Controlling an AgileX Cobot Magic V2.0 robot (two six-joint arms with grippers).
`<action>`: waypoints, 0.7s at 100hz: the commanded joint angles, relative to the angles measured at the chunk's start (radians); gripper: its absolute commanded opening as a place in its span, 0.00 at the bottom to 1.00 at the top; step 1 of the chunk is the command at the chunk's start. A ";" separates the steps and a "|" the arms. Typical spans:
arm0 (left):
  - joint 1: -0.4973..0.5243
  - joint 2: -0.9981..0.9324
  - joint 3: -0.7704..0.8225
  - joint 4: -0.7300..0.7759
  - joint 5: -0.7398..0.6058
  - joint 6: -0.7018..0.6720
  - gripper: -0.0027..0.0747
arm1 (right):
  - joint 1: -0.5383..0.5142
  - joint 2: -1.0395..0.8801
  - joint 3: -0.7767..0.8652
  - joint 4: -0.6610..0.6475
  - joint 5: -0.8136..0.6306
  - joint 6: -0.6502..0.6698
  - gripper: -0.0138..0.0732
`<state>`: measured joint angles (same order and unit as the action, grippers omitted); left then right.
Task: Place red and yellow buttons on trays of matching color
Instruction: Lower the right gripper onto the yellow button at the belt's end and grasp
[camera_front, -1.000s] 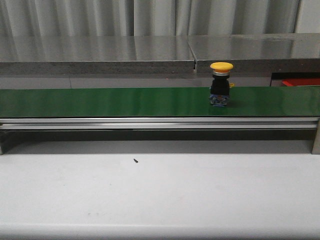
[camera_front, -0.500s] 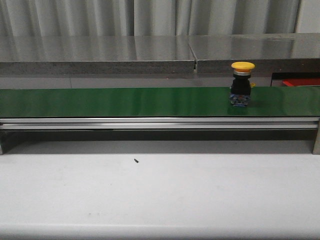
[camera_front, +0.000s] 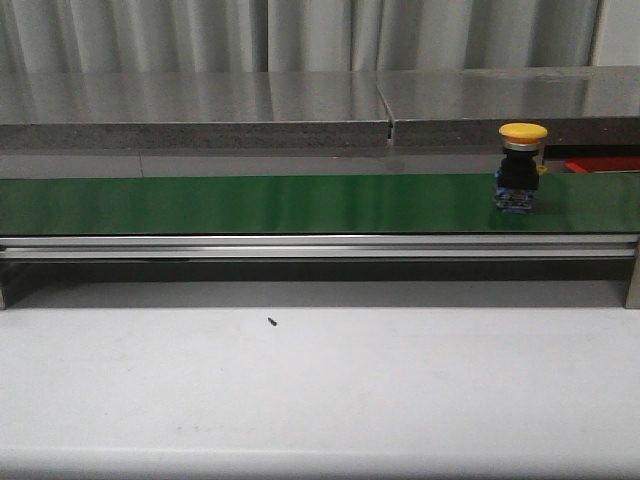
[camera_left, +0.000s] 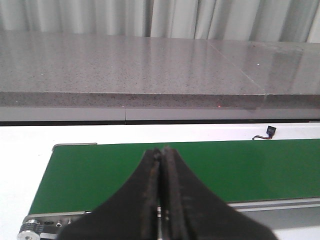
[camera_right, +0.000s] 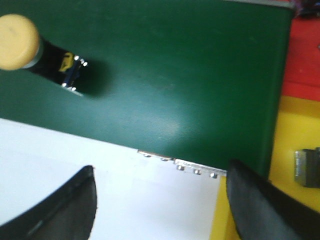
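A yellow button (camera_front: 522, 165) with a black body stands upright on the green conveyor belt (camera_front: 250, 203), towards its right end. It also shows in the right wrist view (camera_right: 30, 47), apart from my right gripper (camera_right: 160, 200), which is open and empty over the white table beside the belt's end. A yellow tray (camera_right: 295, 135) and a red tray (camera_right: 302, 55) lie past the belt's end; a small dark object (camera_right: 307, 167) rests on the yellow tray. The red tray's edge shows in the front view (camera_front: 600, 164). My left gripper (camera_left: 162, 155) is shut and empty over the belt (camera_left: 240, 167). No red button is in view.
A grey stone ledge (camera_front: 300, 105) runs behind the belt, with a curtain behind it. The belt's aluminium rail (camera_front: 300, 247) runs along its front. A small dark speck (camera_front: 271, 321) lies on the white table. A small cable connector (camera_left: 267, 132) lies behind the belt.
The yellow button has travelled to the right along the belt, from about the middle-right towards the belt's right end. Neither arm shows in the front view.
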<state>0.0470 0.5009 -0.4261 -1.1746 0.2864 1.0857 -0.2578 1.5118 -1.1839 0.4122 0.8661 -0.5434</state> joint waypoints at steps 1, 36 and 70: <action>-0.007 0.005 -0.025 -0.030 -0.033 -0.003 0.01 | 0.030 -0.044 -0.003 0.025 -0.044 -0.022 0.78; -0.007 0.005 -0.025 -0.030 -0.033 -0.003 0.01 | 0.176 0.023 -0.025 0.033 -0.156 -0.027 0.78; -0.007 0.005 -0.025 -0.030 -0.033 -0.003 0.01 | 0.176 0.189 -0.186 0.051 -0.164 -0.027 0.78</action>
<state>0.0470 0.5009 -0.4245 -1.1746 0.2864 1.0857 -0.0823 1.7158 -1.3122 0.4313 0.7317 -0.5601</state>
